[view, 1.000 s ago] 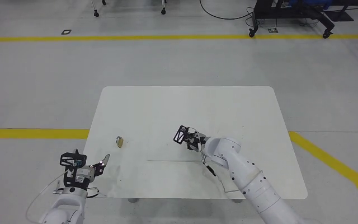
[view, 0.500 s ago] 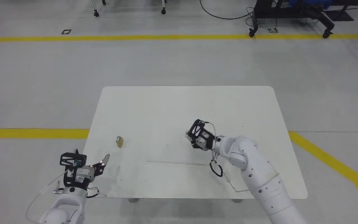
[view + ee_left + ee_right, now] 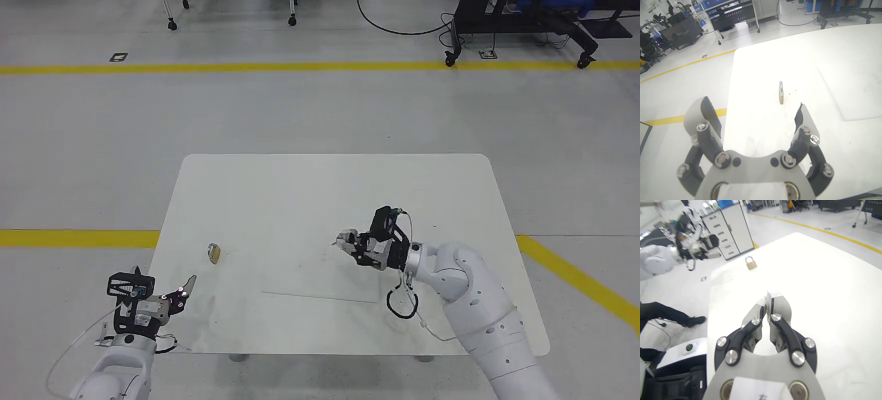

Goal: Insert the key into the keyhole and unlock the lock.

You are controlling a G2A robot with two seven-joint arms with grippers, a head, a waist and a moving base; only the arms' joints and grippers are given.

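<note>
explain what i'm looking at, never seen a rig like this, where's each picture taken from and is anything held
This is a two-armed robot working at a white table. The top view looks down from a camera above its arms. The other two pictures come from a camera on each wrist, looking along that arm's own claw, called a gripper. A small brass padlock sits on the table. The left gripper is at the table's near left corner, open and empty, facing the padlock. The right gripper is over the middle of the table, fingers pressed together. The job needs a key, but whether one is pinched there is too small to tell.
</note>
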